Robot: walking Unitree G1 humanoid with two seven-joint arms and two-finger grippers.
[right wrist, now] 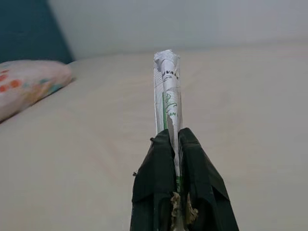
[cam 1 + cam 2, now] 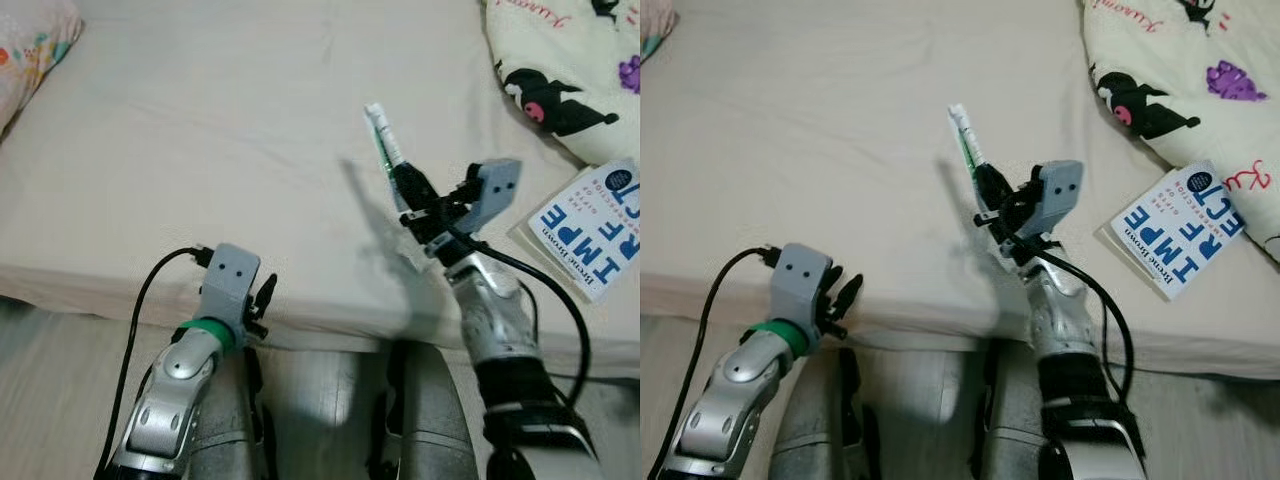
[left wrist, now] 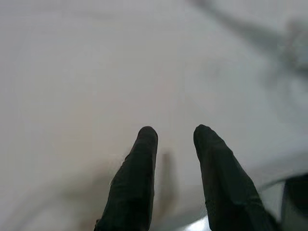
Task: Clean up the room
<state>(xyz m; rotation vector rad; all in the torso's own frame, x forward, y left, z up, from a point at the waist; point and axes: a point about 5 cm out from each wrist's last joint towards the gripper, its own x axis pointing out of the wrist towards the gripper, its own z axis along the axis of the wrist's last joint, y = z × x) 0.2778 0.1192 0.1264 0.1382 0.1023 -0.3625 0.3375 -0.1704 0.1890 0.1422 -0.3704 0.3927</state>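
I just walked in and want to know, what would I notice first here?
Probably the right gripper held up over the bed, pinching a green and white wrapper. Next, the blue and white book at the bed's right edge, beside a cartoon-print blanket. The left gripper waits low, open.

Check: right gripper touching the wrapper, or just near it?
Touching. In the right wrist view the right gripper has both black fingers pressed flat against the white-and-green wrapper, which sticks out past the fingertips; no gap shows.
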